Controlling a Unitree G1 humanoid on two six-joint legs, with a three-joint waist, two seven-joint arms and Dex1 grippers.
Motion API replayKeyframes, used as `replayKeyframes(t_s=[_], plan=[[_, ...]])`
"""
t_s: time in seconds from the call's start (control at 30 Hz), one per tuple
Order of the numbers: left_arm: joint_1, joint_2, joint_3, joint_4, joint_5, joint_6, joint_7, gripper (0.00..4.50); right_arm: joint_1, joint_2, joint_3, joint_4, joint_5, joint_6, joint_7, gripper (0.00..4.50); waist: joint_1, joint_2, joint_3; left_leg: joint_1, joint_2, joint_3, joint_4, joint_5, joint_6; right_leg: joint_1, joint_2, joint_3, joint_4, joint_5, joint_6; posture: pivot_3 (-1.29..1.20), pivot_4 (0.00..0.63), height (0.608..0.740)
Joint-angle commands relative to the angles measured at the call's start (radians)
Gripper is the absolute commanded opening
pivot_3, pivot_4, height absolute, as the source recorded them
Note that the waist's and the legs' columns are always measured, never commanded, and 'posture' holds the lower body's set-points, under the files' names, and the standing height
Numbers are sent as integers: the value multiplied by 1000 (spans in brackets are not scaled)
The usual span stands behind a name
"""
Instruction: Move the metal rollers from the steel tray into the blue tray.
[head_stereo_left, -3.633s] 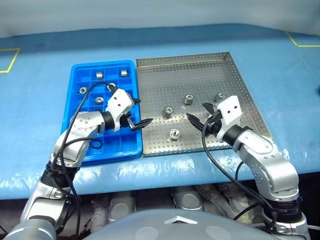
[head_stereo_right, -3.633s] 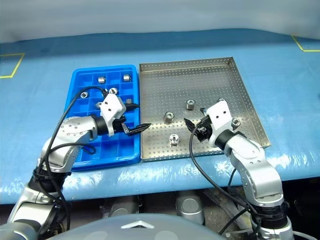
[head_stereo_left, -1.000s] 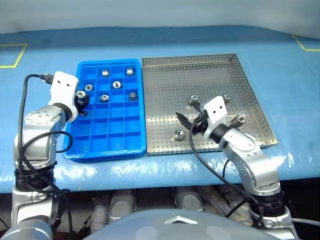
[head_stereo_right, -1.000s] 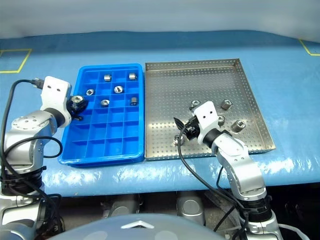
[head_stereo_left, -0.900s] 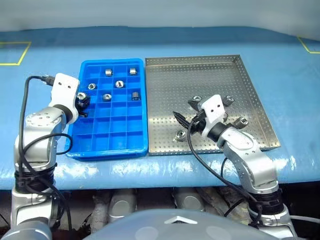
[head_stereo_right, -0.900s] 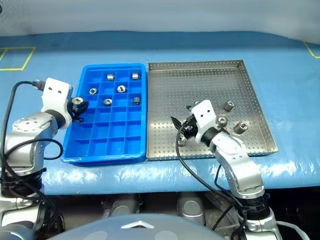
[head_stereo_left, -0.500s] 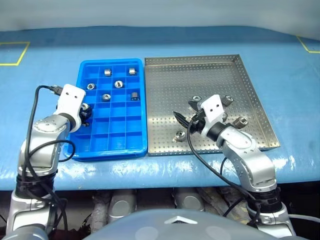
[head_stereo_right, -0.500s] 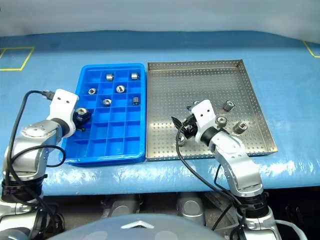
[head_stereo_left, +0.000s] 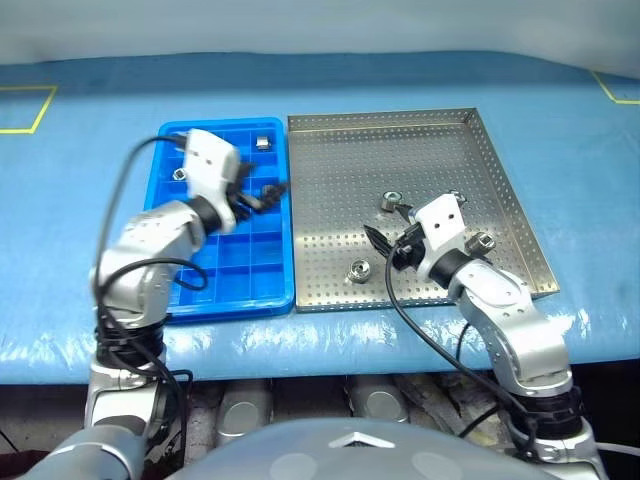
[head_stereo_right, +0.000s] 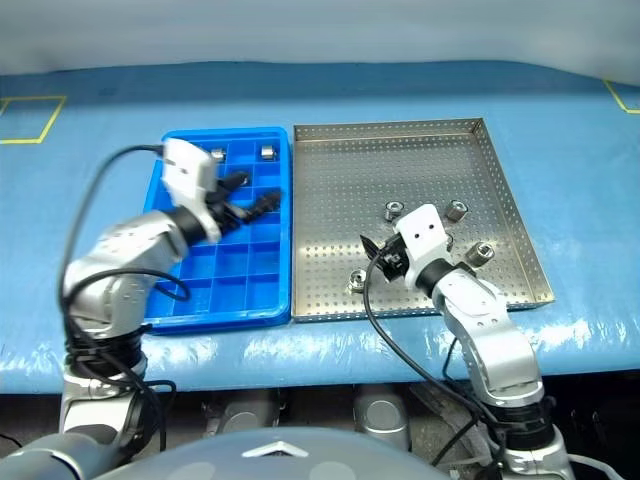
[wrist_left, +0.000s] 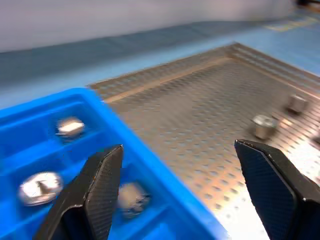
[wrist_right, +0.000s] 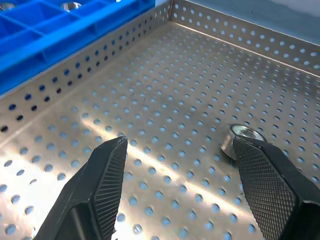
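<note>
Left gripper (head_stereo_left: 262, 197) over blue tray (head_stereo_left: 268, 290), jaws apart, empty. Right gripper (wrist_right: 185, 185), jaws wide, beside metal roller (wrist_right: 241, 140) in steel tray (head_stereo_left: 520, 215).

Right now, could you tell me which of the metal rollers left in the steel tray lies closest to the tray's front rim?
The lone roller left of the right gripper, nearest the blue tray. The other rollers lie farther back in the steel tray.
</note>
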Motion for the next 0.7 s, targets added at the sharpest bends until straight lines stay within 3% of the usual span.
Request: replayKeyframes(t_s=[0.03, 0.23, 0.7], plan=[[-48, 40, -168, 77, 70, -50, -71, 3881, 40, -46, -39, -85, -24, 44, -6, 3560, -14, 0, 0, 0, 0, 0, 0, 0, 0, 0, 1, 0, 0, 0, 0, -189, 150, 740], [-106, 64, -353, 174, 164, -131, -144, 3881, 68, -50, -56, -105, -33, 73, -22, 3560, -54, 1, -1, 4, 2, 2, 2, 0, 0, 2, 3, 3, 2, 0, 1, -220, 150, 740], [-129, 42, -481, 238, 253, -177, -220, 3881, 82, 8, -40, -118, -48, 55, -53, 3560, -100, 1, -1, 3, 2, 3, 2, -1, 1, 1, 3, 4, 1, 0, 2, -262, 150, 740]])
